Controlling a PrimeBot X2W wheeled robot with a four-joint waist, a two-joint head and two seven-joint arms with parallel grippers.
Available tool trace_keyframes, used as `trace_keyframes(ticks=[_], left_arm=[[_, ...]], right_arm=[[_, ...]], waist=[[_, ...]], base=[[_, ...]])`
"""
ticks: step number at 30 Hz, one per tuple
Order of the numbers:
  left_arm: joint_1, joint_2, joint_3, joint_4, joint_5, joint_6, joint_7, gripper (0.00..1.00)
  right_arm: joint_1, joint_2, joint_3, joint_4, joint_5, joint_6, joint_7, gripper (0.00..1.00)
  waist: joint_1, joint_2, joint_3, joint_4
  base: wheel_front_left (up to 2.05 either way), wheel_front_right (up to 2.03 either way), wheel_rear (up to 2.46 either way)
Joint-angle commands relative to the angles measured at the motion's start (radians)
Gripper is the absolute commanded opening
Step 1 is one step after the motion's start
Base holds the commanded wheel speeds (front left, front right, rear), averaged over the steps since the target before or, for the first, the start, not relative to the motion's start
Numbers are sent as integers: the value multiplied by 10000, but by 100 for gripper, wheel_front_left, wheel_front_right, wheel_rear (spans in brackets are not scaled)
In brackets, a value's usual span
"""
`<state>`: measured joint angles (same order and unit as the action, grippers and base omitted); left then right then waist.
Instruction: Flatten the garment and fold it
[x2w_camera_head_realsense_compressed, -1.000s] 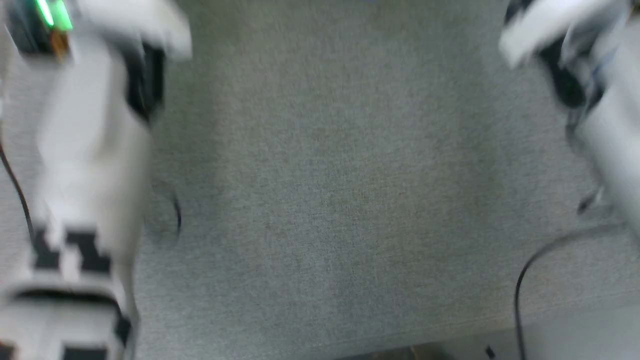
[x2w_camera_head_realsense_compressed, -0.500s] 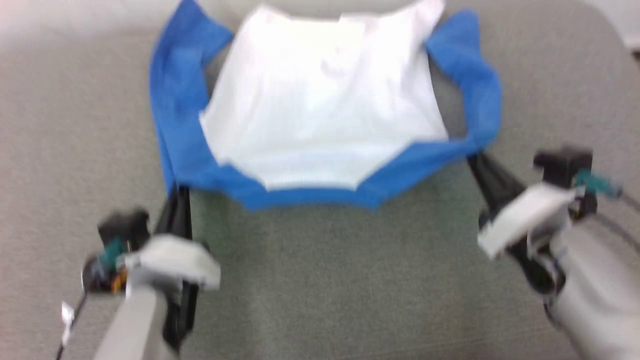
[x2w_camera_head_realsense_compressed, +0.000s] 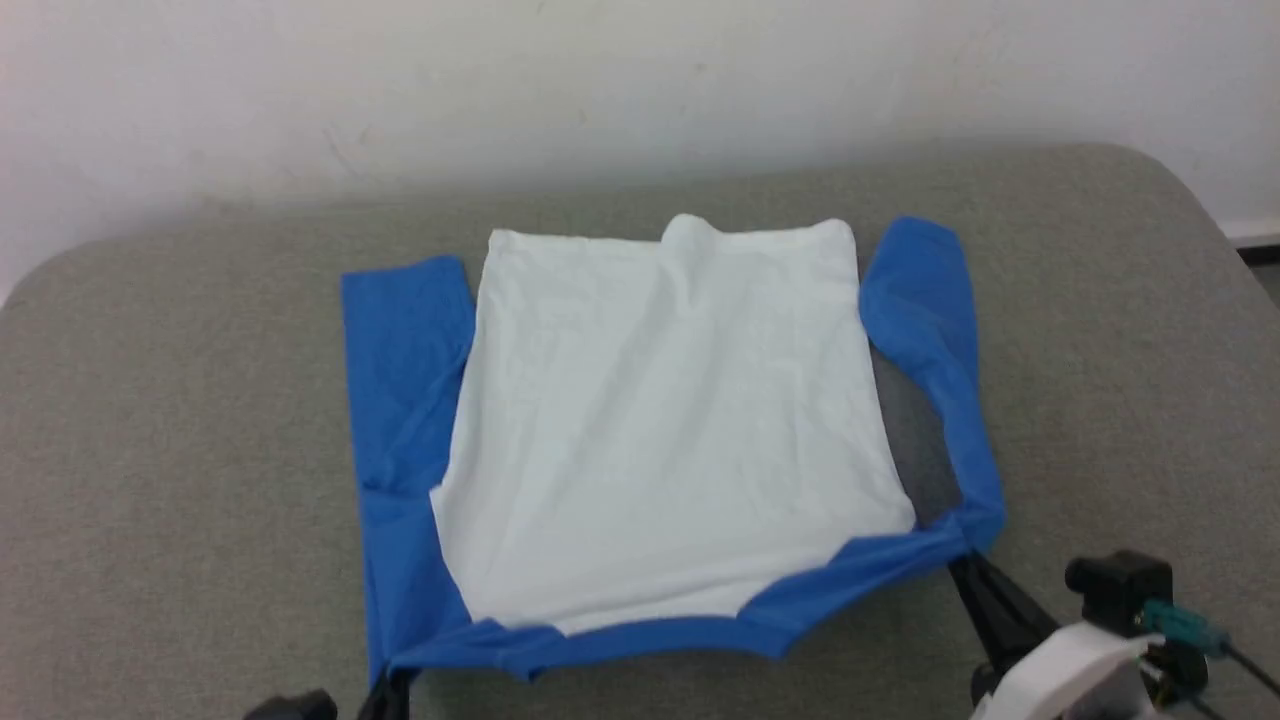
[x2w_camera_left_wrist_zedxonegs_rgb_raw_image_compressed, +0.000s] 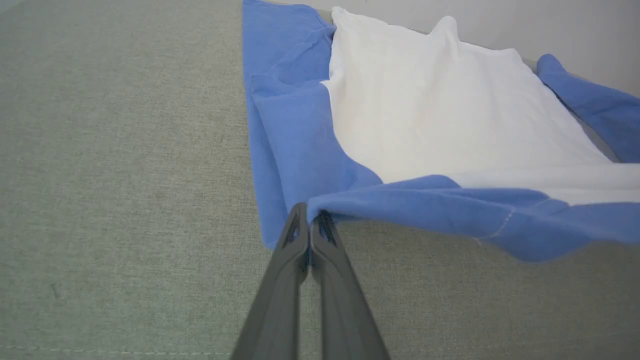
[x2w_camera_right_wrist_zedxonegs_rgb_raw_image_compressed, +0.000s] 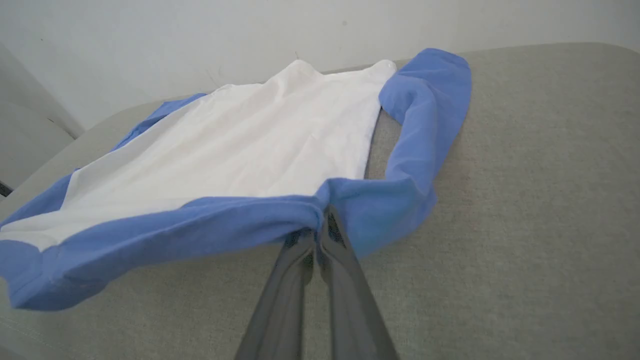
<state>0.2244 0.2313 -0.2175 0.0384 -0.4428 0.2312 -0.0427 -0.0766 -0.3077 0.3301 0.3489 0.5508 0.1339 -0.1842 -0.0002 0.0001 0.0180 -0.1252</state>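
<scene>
The garment (x2w_camera_head_realsense_compressed: 660, 430) lies spread on the grey padded surface, white body in the middle and blue sleeves down both sides, its near blue edge lifted off the surface. My left gripper (x2w_camera_left_wrist_zedxonegs_rgb_raw_image_compressed: 311, 216) is shut on the garment (x2w_camera_left_wrist_zedxonegs_rgb_raw_image_compressed: 425, 115) at the near left corner; its tip shows at the head view's bottom edge as the left gripper (x2w_camera_head_realsense_compressed: 390, 690). My right gripper (x2w_camera_right_wrist_zedxonegs_rgb_raw_image_compressed: 320, 222) is shut on the garment (x2w_camera_right_wrist_zedxonegs_rgb_raw_image_compressed: 240, 145) at the near right corner, seen low right in the head view as the right gripper (x2w_camera_head_realsense_compressed: 965, 565).
A grey padded table (x2w_camera_head_realsense_compressed: 180, 420) with rounded far corners carries the shirt. A pale wall (x2w_camera_head_realsense_compressed: 600, 80) rises right behind its far edge. Bare grey surface lies left, right and in front of the shirt.
The head camera has tilted up from bare surface to the whole shirt. Both grippers keep their hold on the near blue edge, and the shirt lies flatter and more spread.
</scene>
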Motion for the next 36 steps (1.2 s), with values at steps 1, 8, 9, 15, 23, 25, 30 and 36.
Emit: trace_keyframes(ticks=[1,8,9,15,23,25,30,36], left_arm=[[254,137,77,-59,-22,186,45,0],[333,-270,-442,113,-79,-13,-79,0],[188,-314,-519,257,-30,-123,-281,0],[-520,-732,-816,1443,-29,-905,-1659,9],[-961,-974,-642,1944,-11,-1385,-2132,100],[-1011,-1019,-355,1552,29,-1408,-2173,100],[-1142,-1205,491,301,255,-1453,-2187,100],[-2242,-903,918,397,451,-1697,-2189,100]], right_arm=[[279,51,-300,-117,-184,-32,94,0],[1507,869,-1467,-725,-1980,-32,893,0],[1558,957,-1521,-726,-2228,-32,960,0],[1568,1505,-1323,-369,-2947,-32,1113,100],[2004,1789,-1647,-1140,-2972,-32,132,100],[2190,1899,-1999,-1715,-2963,-32,-137,100],[2402,2187,-2693,-3246,-3016,-32,-289,100],[2056,2371,-3185,-4434,-3163,-32,150,100]], waist=[[2,-1,-172,194],[2,-1,129,390],[2,-1,178,391],[2,-1,332,285],[2,-1,193,325],[2,-1,162,319],[2,-1,185,184],[2,-1,593,-1]], base=[[0,0,0],[0,0,0],[0,0,0],[0,0,0],[0,0,0],[0,0,0],[0,0,0],[0,0,0]])
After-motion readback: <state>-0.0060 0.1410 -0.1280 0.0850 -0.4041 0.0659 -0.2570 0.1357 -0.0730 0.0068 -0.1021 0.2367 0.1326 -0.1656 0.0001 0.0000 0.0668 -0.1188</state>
